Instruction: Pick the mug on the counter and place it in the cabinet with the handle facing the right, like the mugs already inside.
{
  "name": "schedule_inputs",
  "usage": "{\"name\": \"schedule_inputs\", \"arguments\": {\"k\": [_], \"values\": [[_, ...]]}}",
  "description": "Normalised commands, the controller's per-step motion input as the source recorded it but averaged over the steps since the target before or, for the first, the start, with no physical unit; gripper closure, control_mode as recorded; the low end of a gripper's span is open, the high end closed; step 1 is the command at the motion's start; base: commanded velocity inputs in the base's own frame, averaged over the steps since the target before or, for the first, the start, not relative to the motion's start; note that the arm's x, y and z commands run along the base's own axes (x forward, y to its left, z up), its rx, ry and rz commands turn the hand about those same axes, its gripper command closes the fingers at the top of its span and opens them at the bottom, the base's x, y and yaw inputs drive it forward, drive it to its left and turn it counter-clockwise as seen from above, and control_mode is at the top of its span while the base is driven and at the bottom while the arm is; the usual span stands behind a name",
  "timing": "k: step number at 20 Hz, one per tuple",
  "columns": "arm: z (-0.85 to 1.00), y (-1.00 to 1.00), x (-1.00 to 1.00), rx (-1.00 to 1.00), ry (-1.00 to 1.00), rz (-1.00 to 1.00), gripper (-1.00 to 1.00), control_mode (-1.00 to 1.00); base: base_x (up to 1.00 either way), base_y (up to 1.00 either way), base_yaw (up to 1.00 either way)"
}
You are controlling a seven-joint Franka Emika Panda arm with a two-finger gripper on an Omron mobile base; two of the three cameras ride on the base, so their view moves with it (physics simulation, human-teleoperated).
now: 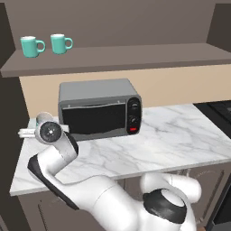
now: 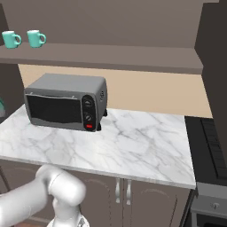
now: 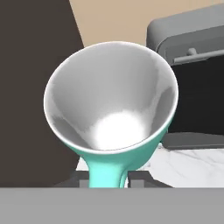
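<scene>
left base view: the white arm is folding low across the front of the counter [image 1: 180,140], its elbow bent near the counter edge and its wrist reaching to the far left end, beside the toaster oven [image 1: 99,108]. the gripper [image 1: 28,132] is lying roughly level there, and a sliver of teal is showing just above it at the oven's left side. in the hand view the mug [image 3: 111,98] is sitting very close to the camera, its round white glazed interior facing the lens, the teal handle running down between the two dark fingertips [image 3: 138,176]. the gripper is clenching on that handle. the counter is a glossy white marble slab with grey veins. the oven is a boxy grey metal unit with a dark glass door. on the cabinet [image 1: 135,58], a matte grey-brown plank shelf, two teal mugs [image 1: 32,46] are standing upright, handles pointing right.
</scene>
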Motion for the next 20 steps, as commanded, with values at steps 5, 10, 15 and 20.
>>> {"name": "schedule_inputs", "arguments": {"k": [5,10,15,20], "values": [[0.59,-0.14,-0.44,0.11,-0.05,0.04,1.0,-1.0,0.0,0.0,0.0],[0.56,-0.18,-0.33,0.15,-0.01,0.13,1.0,-1.0,0.0,0.0,0.0],[0.42,-0.2,-0.4,0.11,0.0,0.13,1.0,-1.0,0.0,0.0,0.0],[0.28,-0.17,-0.43,0.02,0.0,0.1,1.0,-1.0,0.0,0.0,0.0]]}}
